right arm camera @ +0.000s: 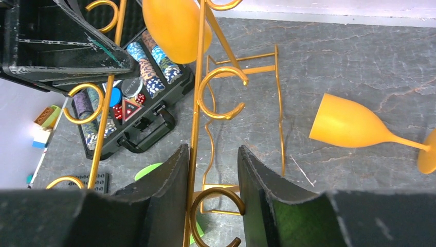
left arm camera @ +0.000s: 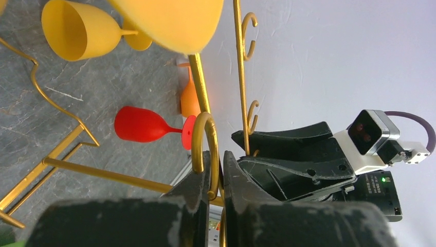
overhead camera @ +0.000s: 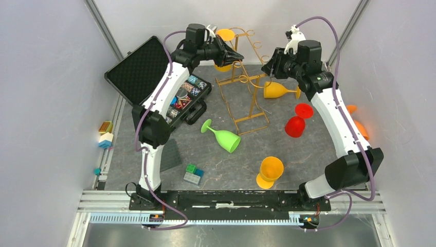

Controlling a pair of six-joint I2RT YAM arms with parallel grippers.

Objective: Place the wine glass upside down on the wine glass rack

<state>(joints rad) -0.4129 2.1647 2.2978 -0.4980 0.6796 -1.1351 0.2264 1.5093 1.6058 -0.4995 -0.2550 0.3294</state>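
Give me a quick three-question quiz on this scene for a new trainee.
1. True or false: the green glass stands upright.
2. What fills the open black case?
3. The right gripper straddles: A the green glass, B a wire of the wine glass rack, C the black case.
Key: 1 false, it lies on its side. 2 poker chips. 3 B.

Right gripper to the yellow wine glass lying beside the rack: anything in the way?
Yes. The right gripper is closed on a ring hook of the gold wire wine glass rack, so it should probably let go and back off first. Nothing else shows between it and the yellow plastic wine glass.
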